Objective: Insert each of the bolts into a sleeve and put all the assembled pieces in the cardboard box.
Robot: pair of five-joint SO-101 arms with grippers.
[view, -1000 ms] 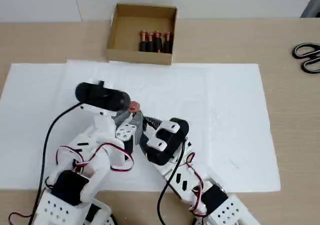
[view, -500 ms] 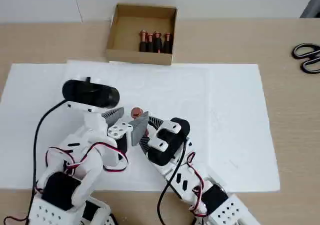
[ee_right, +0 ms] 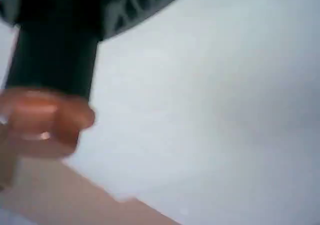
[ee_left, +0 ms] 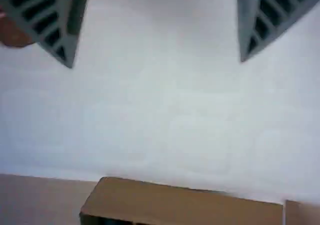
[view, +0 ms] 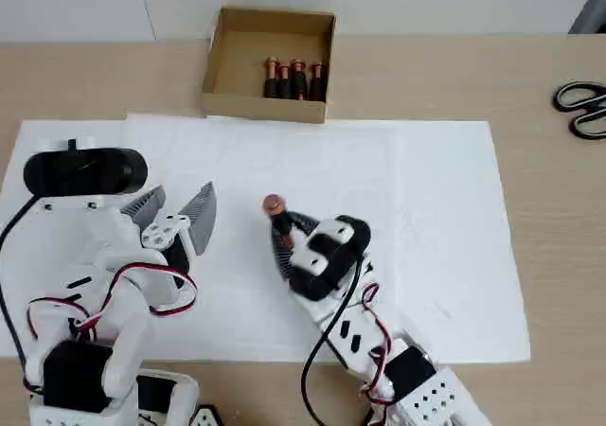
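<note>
the right gripper (view: pixel 284 235) has its fingers closed on a black sleeve (ee_right: pixel 54 50) with a bolt (ee_right: pixel 42 120) seated in it — the copper head sticks out of the sleeve's far end, clear of the fingertips. in the high view this piece points toward the far side of the table, tilted a little left, over the white paper (view: pixel 426 208) near its middle. the left gripper (view: pixel 178 213) sits to the left of it, well apart, with its fingers (ee_left: pixel 50 20) spread wide and nothing between them — bare paper shows in the gap. the cardboard box (view: pixel 216 66) stands on the table (view: pixel 530 66) at the far edge of the paper, beyond both grippers. four assembled pieces (view: pixel 294 79) sit side by side inside it, in its right half, copper heads toward the far wall. a pair of scissors (view: pixel 582 109) lies on the table at the far right, off the paper. both arms rise from the near edge, the left arm at the left and the right arm right of centre.
</note>
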